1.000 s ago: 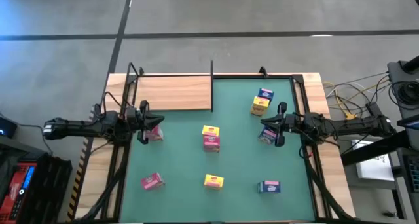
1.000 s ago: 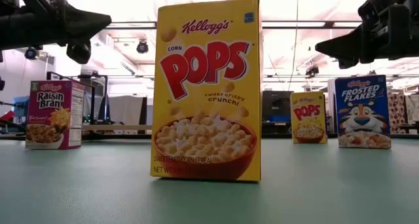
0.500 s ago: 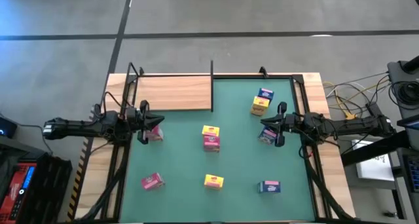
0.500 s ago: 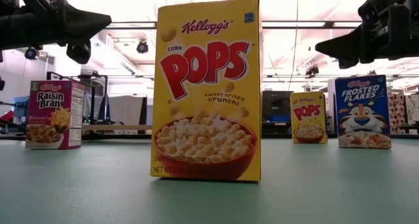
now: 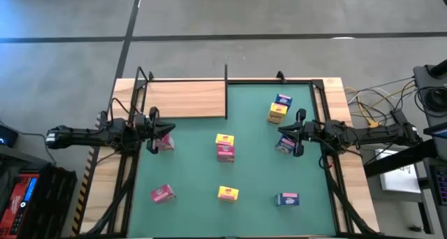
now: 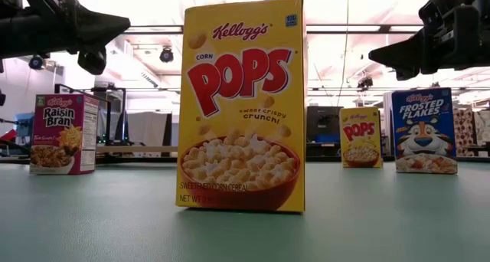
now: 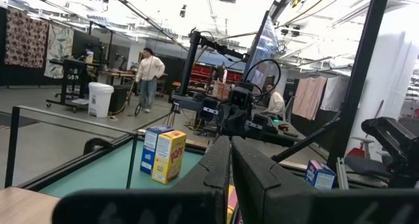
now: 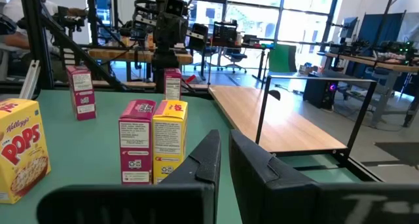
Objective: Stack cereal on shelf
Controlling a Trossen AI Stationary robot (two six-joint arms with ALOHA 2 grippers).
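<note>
High view: left gripper point(image 5: 167, 133) at 9 o'clock, right gripper point(image 5: 282, 136) at 3, both closed, empty; cereal point(image 5: 225, 147) scattered, shelf point(image 5: 185, 98) bare.

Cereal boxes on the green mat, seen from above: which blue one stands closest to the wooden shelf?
The blue box at the far side, touching a yellow box, is closest to the shelf. The other fully visible blue box sits alone near the front edge.

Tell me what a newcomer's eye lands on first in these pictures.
The yellow Corn Pops box fills the middle of the low view, standing upright on the green mat. From above, small cereal boxes dot that mat, while the light-wood shelf at its far left corner lies bare. The left tool and right tool hover shut at opposite sides.
</note>
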